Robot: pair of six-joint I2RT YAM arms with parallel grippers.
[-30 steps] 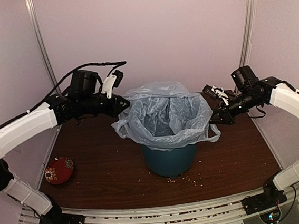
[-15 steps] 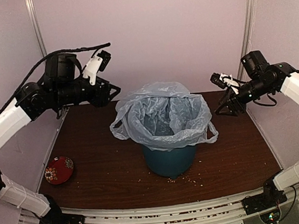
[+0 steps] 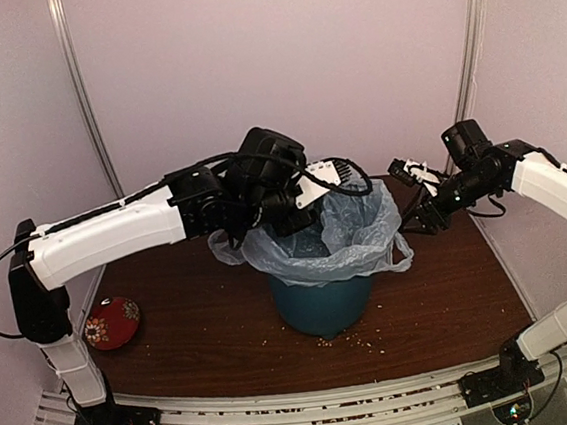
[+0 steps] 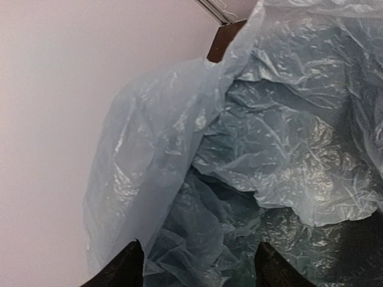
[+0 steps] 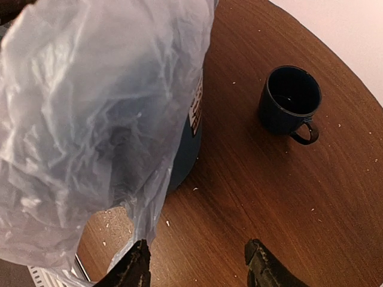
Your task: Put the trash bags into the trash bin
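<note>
Trash bag (image 3: 322, 244): pale blue-grey, crinkly and translucent; it lines the trash bin in the middle of the brown table (image 3: 194, 322), mouth open upward, with its edge folded over the rim and hanging down outside all round, lowest at 3 o'clock
Trash bin (image 3: 323, 304): round, teal-blue and upright; only the lower wall shows under the bag; a white label (image 5: 195, 107) sits on its side
Left gripper (image 4: 197, 266): over the bag's mouth, reaching in from 10 o'clock; fingers spread wide and aimed down into the hollow, nothing pinched; contact with the film cannot be told
Right gripper (image 5: 197, 263): at 3 o'clock of the bin, just beside the hanging film but apart from it; fingers spread, bare wood between them
Dark blue mug (image 5: 289, 100): upright on the table, near the bin, seen only by the right wrist camera
Red patterned bowl (image 3: 111, 322): at 9 o'clock, well apart from the bin
Crumbs (image 3: 351, 341): scattered at 6 o'clock of the bin's base
</note>
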